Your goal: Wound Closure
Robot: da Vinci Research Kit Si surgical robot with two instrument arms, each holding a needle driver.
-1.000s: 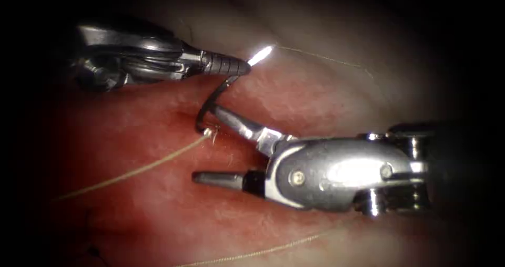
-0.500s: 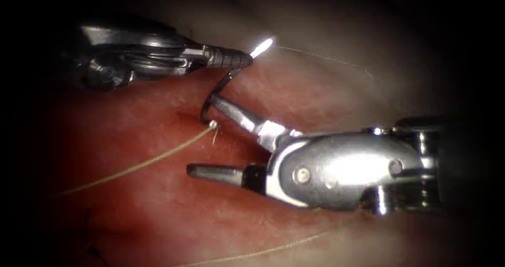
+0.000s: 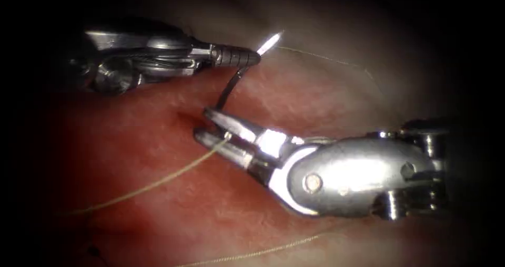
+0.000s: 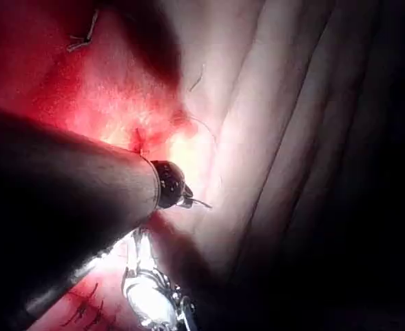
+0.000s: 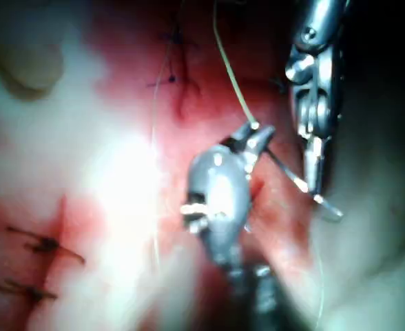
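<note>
My left tool point(image 3: 255, 58) comes in from the upper left, jaws shut on the curved needle point(image 3: 231, 85) just behind its bright tip point(image 3: 271, 41). The needle's body curves down to my right tool point(image 3: 202, 125), whose jaws are shut on its tail end, where the thread point(image 3: 158, 180) joins. From there the thread trails left and down over the red tissue point(image 3: 315, 93). I cannot tell whether the needle's lower curve touches the tissue. The right wrist view has the right tool point(image 5: 251, 138) gripping where thread point(image 5: 230, 76) meets needle point(image 5: 288, 172), with the left tool point(image 5: 316, 103) beside it.
A second strand of thread point(image 3: 252, 254) crosses the lower tissue, and a fine strand point(image 3: 326, 59) arcs off to the upper right. Dark finished stitches point(image 5: 37, 248) sit in the tissue nearby. Red fluid stains the surface around the tools.
The right tool's jaws, wide open a second ago, have closed on the needle's tail end. The left tool has shifted slightly right and up with the needle's tip.
</note>
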